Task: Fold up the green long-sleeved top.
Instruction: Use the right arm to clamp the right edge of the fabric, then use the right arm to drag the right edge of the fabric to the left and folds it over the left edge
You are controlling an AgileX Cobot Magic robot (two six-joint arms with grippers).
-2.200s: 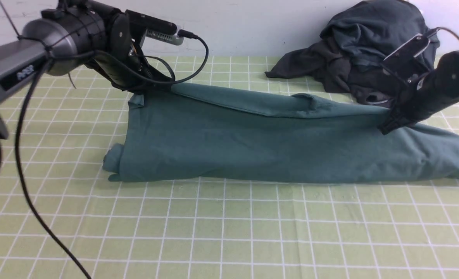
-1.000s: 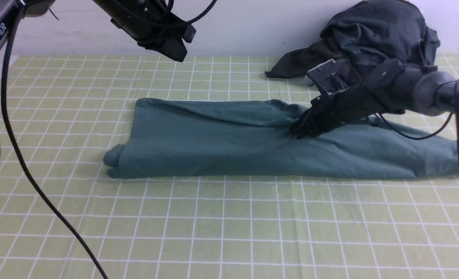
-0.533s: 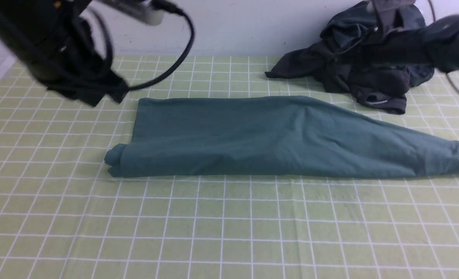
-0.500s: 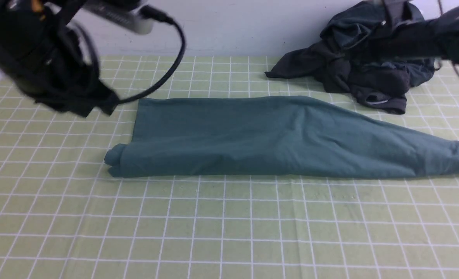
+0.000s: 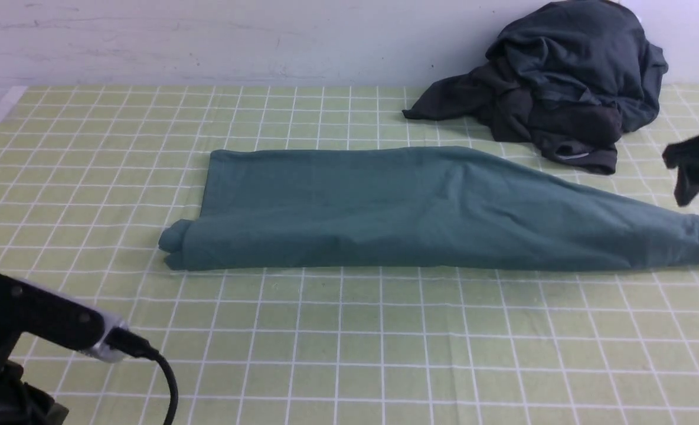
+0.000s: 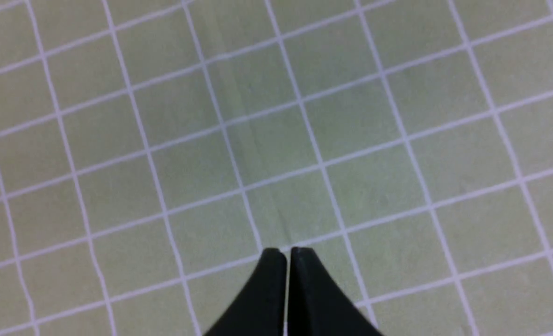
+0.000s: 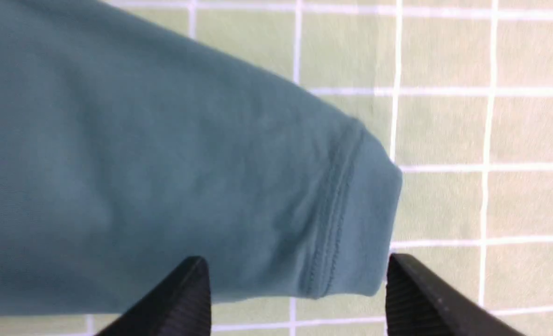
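**Teal-green cloth, folded lengthwise only**

We see the green long-sleeved top (image 5: 420, 206) lying mid-table (image 5: 385, 354) as one long band, cross folds not yet made. Right jaws hang spread over its stitched end, empty; left jaws pressed together above bare table.

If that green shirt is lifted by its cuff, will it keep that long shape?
Probably not: the green shirt lies limp with a rolled end, so it would likely droop and unfold. Pushed, it would probably bunch up on the checked cloth.
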